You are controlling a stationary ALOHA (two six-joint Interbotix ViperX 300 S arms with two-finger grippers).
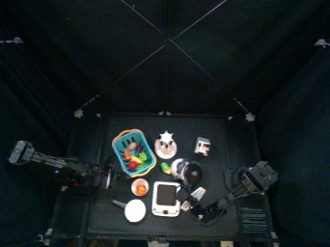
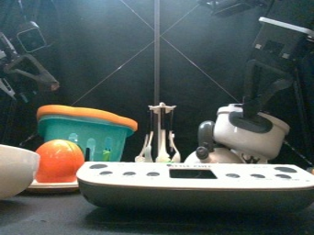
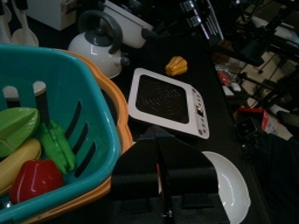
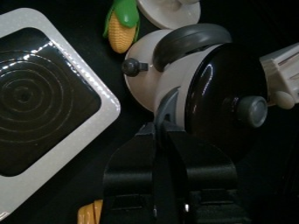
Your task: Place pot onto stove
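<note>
The pot (image 4: pixel 193 74) is white with a black lid and a grey handle. It is held up in the air beside the stove (image 4: pixel 47 96), a flat white appliance with a dark square panel. In the top view the pot (image 1: pixel 188 172) is just behind the stove (image 1: pixel 167 198). My right gripper (image 4: pixel 163 118) is at the pot's side by the lid's edge, with its jaws closed on it. In the front view the right arm comes down onto the pot (image 2: pixel 245 133), behind the stove (image 2: pixel 196 184). My left gripper (image 3: pixel 163 153) is shut and empty beside the teal basket (image 3: pixel 59 114).
The teal basket (image 1: pixel 133 152) holds toy vegetables. A white utensil stand (image 1: pixel 165 147) and a small black-and-white box (image 1: pixel 203 146) stand at the back. An orange (image 1: pixel 139 185) and a white bowl (image 1: pixel 134 210) lie left of the stove.
</note>
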